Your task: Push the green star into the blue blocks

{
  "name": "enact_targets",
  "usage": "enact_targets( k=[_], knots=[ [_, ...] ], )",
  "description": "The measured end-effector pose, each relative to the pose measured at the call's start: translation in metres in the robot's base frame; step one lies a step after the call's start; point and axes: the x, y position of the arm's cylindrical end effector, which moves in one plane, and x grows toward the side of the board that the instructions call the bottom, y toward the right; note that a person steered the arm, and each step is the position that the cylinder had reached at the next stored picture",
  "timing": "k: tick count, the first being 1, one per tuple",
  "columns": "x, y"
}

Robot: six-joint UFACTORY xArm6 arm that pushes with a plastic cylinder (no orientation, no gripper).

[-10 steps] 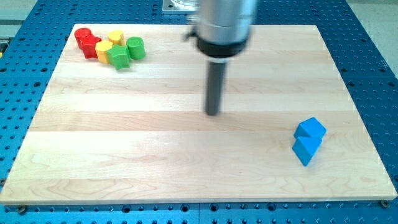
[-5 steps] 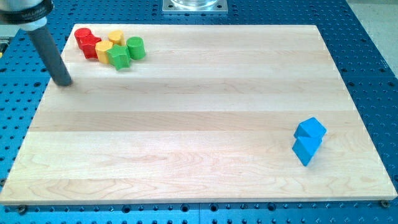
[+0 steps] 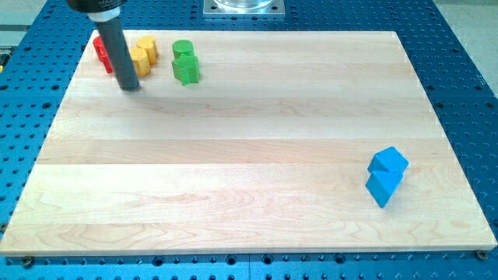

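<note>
Pale wood makes up the board [image 3: 249, 194], which is framed on all sides by a blue perforated table [image 3: 467, 78] in the single camera view. No gripper is fitted to the arm; a straight dark rod is carried instead, and my tip [image 3: 129, 87] is set down on the wood in the upper left of the frame. The green star [image 3: 186, 71] is seen to the right of the tip, apart from it, with a green cylinder [image 3: 183, 50] touching it just above, close to the board's top edge. Two yellow blocks [image 3: 142, 53] are found just right of the rod, between it and the green pair; one is partly hidden by the rod. A red block [image 3: 102, 51] is partly covered on the rod's left, near the board's upper left corner. Two blue blocks [image 3: 386, 176], touching one another, are placed in the lower right of the frame, a little in from the board's right edge and well apart from the green star. Bare wood is spread across the whole middle between the green star and the blue blocks, and along the bottom edge too.
</note>
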Motion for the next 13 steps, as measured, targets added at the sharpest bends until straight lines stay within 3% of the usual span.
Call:
enact_targets(
  k=[1,2,3,4,5,7,9,10,11,12,13],
  knots=[
    [-0.006,0.053],
    [0.026,0.14],
    [0.059,0.143],
    [0.015,0.102],
    [-0.007,0.149],
    [-0.058,0.137],
    [0.005,0.227],
    [-0.004,0.218],
    [0.018,0.277],
    [0.09,0.287],
    [0.087,0.281]
  ],
)
